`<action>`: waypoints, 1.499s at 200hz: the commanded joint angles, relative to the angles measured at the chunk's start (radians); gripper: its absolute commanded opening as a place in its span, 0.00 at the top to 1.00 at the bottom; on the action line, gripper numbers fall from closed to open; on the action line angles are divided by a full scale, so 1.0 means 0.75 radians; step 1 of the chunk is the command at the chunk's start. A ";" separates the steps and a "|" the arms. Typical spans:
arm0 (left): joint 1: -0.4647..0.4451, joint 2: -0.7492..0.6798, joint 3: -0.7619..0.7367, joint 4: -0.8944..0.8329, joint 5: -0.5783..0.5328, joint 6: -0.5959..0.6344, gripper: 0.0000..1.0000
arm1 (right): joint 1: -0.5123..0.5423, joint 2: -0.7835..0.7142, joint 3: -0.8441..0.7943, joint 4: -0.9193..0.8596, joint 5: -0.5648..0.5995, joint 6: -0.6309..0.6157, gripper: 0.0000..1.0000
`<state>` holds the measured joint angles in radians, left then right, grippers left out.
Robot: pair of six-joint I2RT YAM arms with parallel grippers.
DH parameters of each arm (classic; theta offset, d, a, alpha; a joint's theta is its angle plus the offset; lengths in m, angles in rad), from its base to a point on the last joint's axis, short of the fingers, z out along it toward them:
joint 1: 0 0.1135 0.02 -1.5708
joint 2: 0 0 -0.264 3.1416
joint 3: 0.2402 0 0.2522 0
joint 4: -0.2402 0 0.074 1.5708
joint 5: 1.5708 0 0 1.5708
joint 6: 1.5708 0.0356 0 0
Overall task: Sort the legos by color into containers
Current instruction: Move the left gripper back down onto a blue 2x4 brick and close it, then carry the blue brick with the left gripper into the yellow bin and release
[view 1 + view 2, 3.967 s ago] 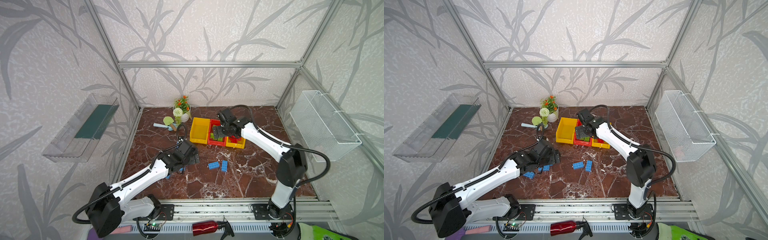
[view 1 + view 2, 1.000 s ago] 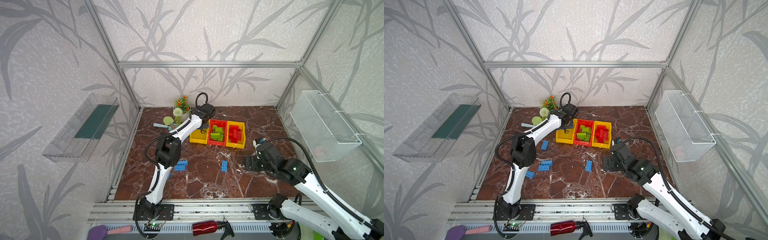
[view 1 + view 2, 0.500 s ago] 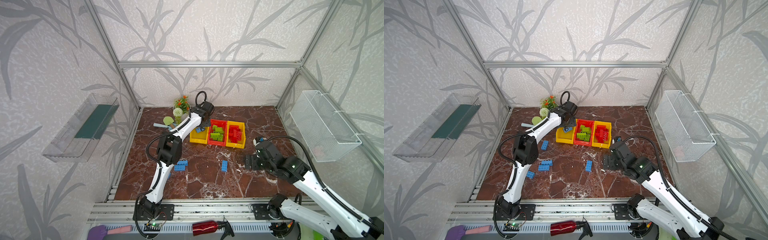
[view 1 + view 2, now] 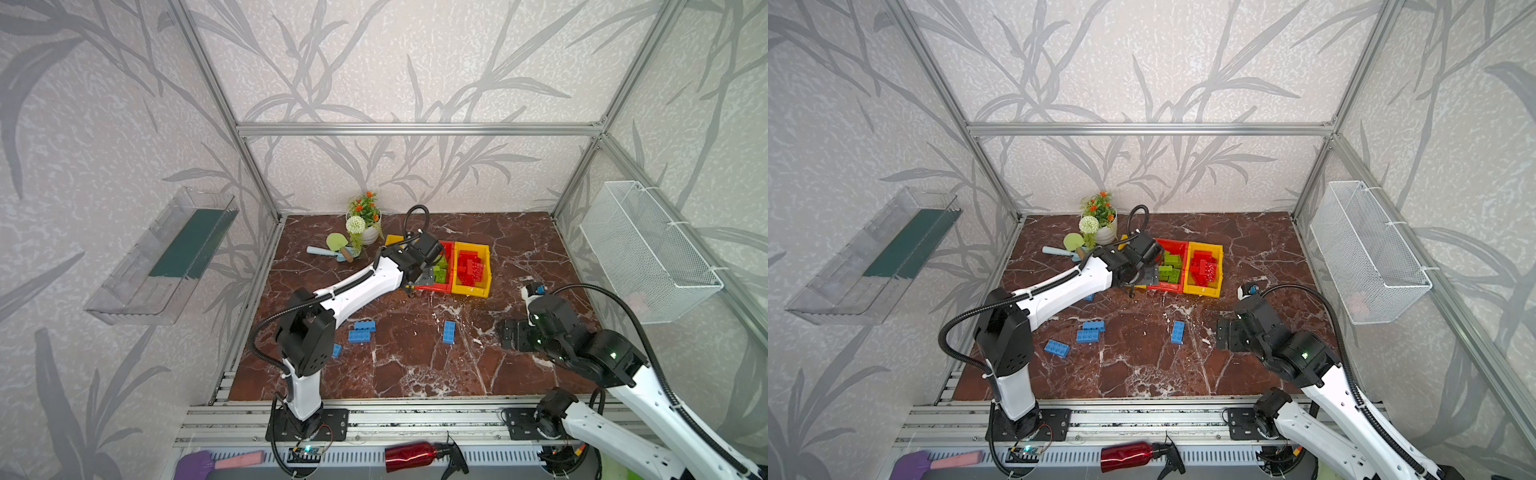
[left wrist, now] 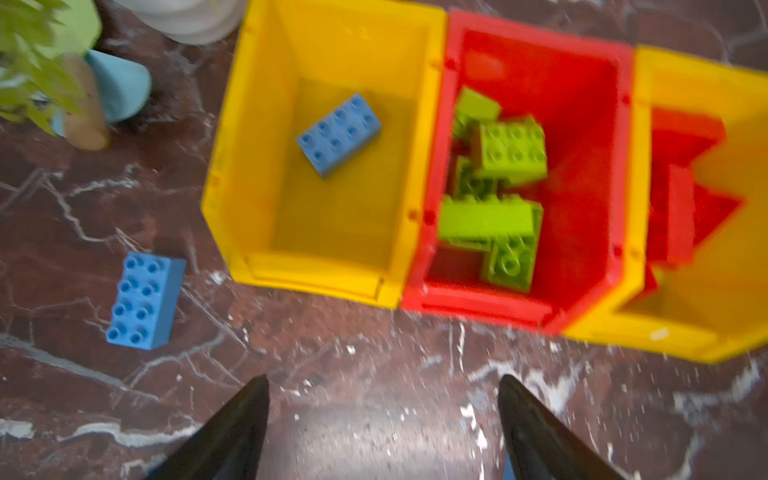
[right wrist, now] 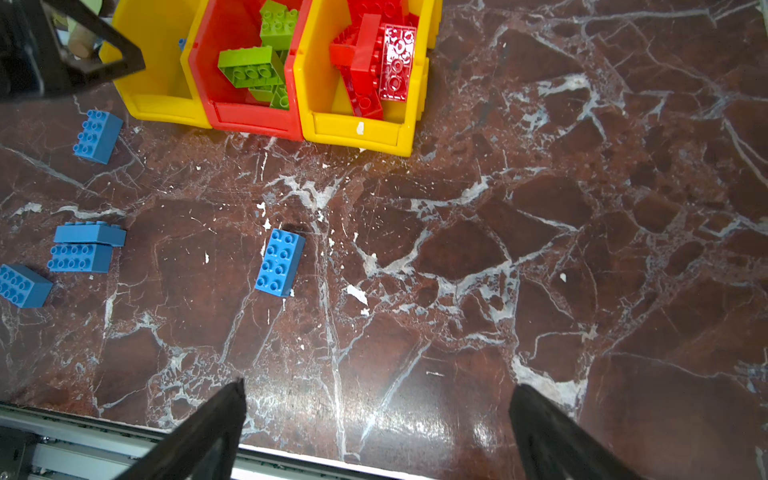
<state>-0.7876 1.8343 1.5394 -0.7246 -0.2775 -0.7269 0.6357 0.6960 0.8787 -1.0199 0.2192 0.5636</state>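
R gripper (image 6: 377,385): jaws wide, empty. Ahead, off-centre, on the marble tabletop (image 6: 540,249): lone blue studded plastic brick (image 6: 279,262), long axis approx. pointing away from fingers. L gripper (image 5: 383,378), also wide & empty, sits farther off, by the joined yellow/red plastic bins (image 5: 316,282).

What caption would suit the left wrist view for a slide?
Open left gripper faces a yellow bin holding one blue brick and the red bin holding green bricks.
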 commanded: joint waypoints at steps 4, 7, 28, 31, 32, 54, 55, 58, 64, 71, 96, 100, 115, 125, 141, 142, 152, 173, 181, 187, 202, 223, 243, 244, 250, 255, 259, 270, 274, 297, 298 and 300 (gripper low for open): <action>-0.122 -0.062 -0.150 0.109 0.046 -0.114 0.18 | -0.001 -0.075 -0.022 -0.071 -0.018 0.058 0.01; -0.136 -0.066 -0.168 0.118 0.053 -0.119 0.18 | -0.002 -0.078 -0.022 -0.073 -0.018 0.062 0.01; -0.243 -0.068 -0.220 0.152 0.042 -0.159 0.21 | -0.001 -0.101 -0.025 -0.094 -0.030 0.082 0.01; -0.258 -0.065 -0.224 0.155 0.041 -0.164 0.21 | -0.001 -0.100 -0.027 -0.096 -0.031 0.086 0.01; -0.261 -0.063 -0.224 0.155 0.041 -0.165 0.21 | -0.001 -0.102 -0.027 -0.097 -0.032 0.086 0.01; -0.349 -0.007 -0.210 0.155 0.033 -0.181 0.22 | -0.002 -0.118 -0.033 -0.114 -0.048 0.126 0.01; -0.353 -0.003 -0.209 0.153 0.033 -0.183 0.22 | -0.001 -0.119 -0.033 -0.115 -0.050 0.129 0.01; -0.361 0.005 -0.205 0.150 0.033 -0.186 0.22 | -0.001 -0.123 -0.034 -0.116 -0.052 0.134 0.01; -0.372 0.020 -0.201 0.152 0.032 -0.190 0.22 | -0.001 -0.130 -0.036 -0.116 -0.058 0.143 0.01; -0.388 0.036 -0.198 0.158 0.033 -0.194 0.23 | -0.002 -0.140 -0.038 -0.118 -0.062 0.150 0.01; -0.412 0.102 -0.183 0.190 0.048 -0.201 0.25 | -0.002 -0.171 -0.035 -0.134 -0.062 0.169 0.01; -0.411 0.114 -0.178 0.190 0.048 -0.199 0.25 | -0.001 -0.174 -0.034 -0.139 -0.061 0.171 0.01; -0.412 0.163 -0.155 0.190 0.049 -0.189 0.26 | -0.002 -0.178 -0.028 -0.146 -0.059 0.173 0.01; -0.411 0.194 -0.141 0.190 0.050 -0.184 0.26 | -0.003 -0.178 -0.026 -0.150 -0.061 0.172 0.01; -0.411 0.240 -0.117 0.195 0.061 -0.174 0.27 | -0.002 -0.172 -0.023 -0.154 -0.063 0.173 0.01; -0.411 0.242 -0.115 0.196 0.063 -0.174 0.27 | -0.002 -0.172 -0.022 -0.155 -0.063 0.171 0.01; -0.410 0.262 -0.105 0.200 0.071 -0.173 0.29 | -0.002 -0.170 -0.019 -0.154 -0.061 0.171 0.01; -0.406 0.302 -0.088 0.203 0.085 -0.169 0.34 | -0.002 -0.169 -0.017 -0.155 -0.057 0.173 0.01; -0.404 0.311 -0.083 0.204 0.089 -0.168 0.36 | -0.002 -0.169 -0.016 -0.156 -0.054 0.171 0.01; -0.399 0.317 -0.085 0.203 0.092 -0.168 0.37 | -0.001 -0.168 -0.016 -0.158 -0.053 0.170 0.01; -0.389 0.327 -0.089 0.204 0.099 -0.168 0.45 | -0.002 -0.166 -0.015 -0.158 -0.051 0.168 0.01; -0.372 0.333 -0.100 0.207 0.113 -0.166 0.56 | -0.003 -0.161 -0.014 -0.153 -0.047 0.166 0.01; -0.361 0.335 -0.106 0.206 0.125 -0.167 0.67 | -0.003 -0.149 -0.014 -0.139 -0.049 0.164 0.01; -0.361 0.335 -0.106 0.206 0.125 -0.167 0.67 | -0.002 -0.149 -0.014 -0.138 -0.049 0.164 0.01; -0.359 0.334 -0.107 0.202 0.128 -0.168 0.69 | -0.001 -0.145 -0.015 -0.134 -0.049 0.164 0.01; -0.358 0.329 -0.109 0.198 0.128 -0.168 0.71 | -0.001 -0.142 -0.012 -0.130 -0.051 0.162 0.01; -0.355 0.324 -0.108 0.191 0.127 -0.166 0.73 | -0.001 -0.137 -0.012 -0.127 -0.054 0.162 0.01; -0.355 0.303 -0.114 0.178 0.110 -0.162 0.77 | -0.002 -0.133 -0.012 -0.118 -0.057 0.160 0.01; -0.356 0.291 -0.114 0.171 0.103 -0.159 0.78 | -0.001 -0.130 -0.010 -0.115 -0.057 0.159 0.01; -0.351 0.199 -0.115 0.105 0.020 -0.124 0.82 | -0.002 -0.115 -0.010 -0.089 -0.065 0.153 0.01; -0.351 0.195 -0.115 0.103 0.015 -0.122 0.82 | -0.001 -0.115 -0.010 -0.088 -0.065 0.153 0.01; -0.351 0.183 -0.116 0.097 0.009 -0.119 0.82 | -0.001 -0.112 -0.010 -0.086 -0.065 0.151 0.01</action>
<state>-1.0588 2.0670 1.4540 -0.5800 -0.1947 -0.8433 0.6357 0.5991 0.8604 -1.1065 0.1741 0.6846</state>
